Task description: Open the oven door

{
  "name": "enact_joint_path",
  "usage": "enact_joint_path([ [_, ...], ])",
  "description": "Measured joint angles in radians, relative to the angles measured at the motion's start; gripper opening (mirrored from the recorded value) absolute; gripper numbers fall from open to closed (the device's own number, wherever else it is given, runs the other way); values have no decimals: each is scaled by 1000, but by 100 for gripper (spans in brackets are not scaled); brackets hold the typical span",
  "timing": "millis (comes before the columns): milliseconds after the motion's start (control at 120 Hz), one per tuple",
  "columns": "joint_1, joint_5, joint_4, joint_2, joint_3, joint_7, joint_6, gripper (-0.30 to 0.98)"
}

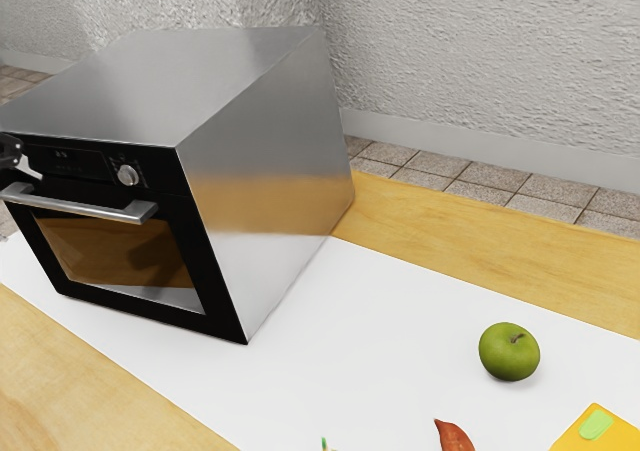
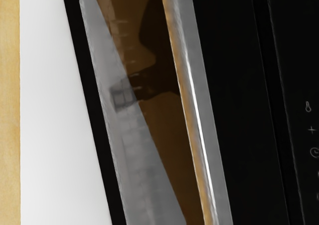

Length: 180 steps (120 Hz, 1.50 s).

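The oven door (image 1: 213, 301) is seen shut, flush with the front of the steel-sided oven (image 1: 265, 171) at the exterior view's left, on a white-covered wooden bench (image 1: 450, 211). The pincer (image 1: 12, 152) is partly cut off at that view's left edge, near the control panel (image 1: 75, 159) and the bar handle (image 1: 80, 203) — whether it is set wide or narrow cannot be told. A green apple (image 1: 509, 351) is placed well apart from the oven, near a reddish-brown tapered item (image 1: 455, 436)
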Motion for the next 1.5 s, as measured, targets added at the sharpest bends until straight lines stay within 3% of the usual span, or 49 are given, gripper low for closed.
enact_joint_path([
  [67,22,-35,-3,17,-4,-19,41,68],
  [158,121,-49,-34,9,-79,-39,82,68],
  [258,157,-57,-44,23,-106,-56,112,68],
  [1000,202,-59,-160,92,-167,-105,291,68],
  [1117,219,-59,-254,7,-167,-108,313,68],
  [1400,386,-55,-682,-488,-165,-112,343,68],
  [1500,403,-54,-726,-555,-165,-113,345,68],
])
